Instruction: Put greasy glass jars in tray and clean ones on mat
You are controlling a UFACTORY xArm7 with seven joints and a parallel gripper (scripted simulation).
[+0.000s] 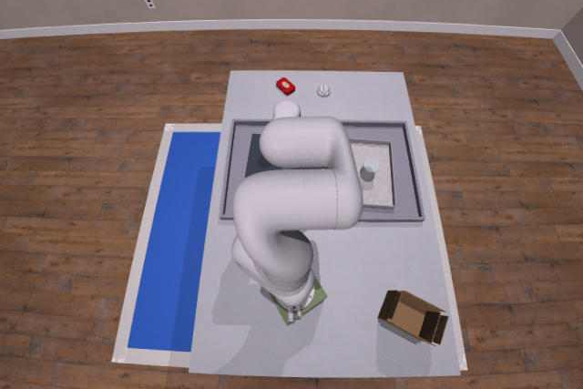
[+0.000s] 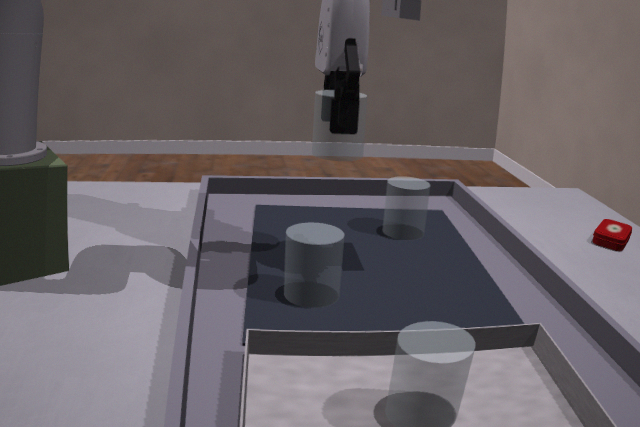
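Note:
In the exterior view my gripper is shut on a clear glass jar and holds it high in the air above the far end of the dark drying mat. Two more glass jars stand upright on the mat, one near its left side and one at its far end. Another jar stands in the pale tray; it also shows in the top view. In that overhead view the arm hides the gripper and most of the mat.
The mat and tray lie in a grey rimmed basin. A red box and a small round white object sit behind the basin. An open cardboard box lies at the front right. A blue panel runs along the left.

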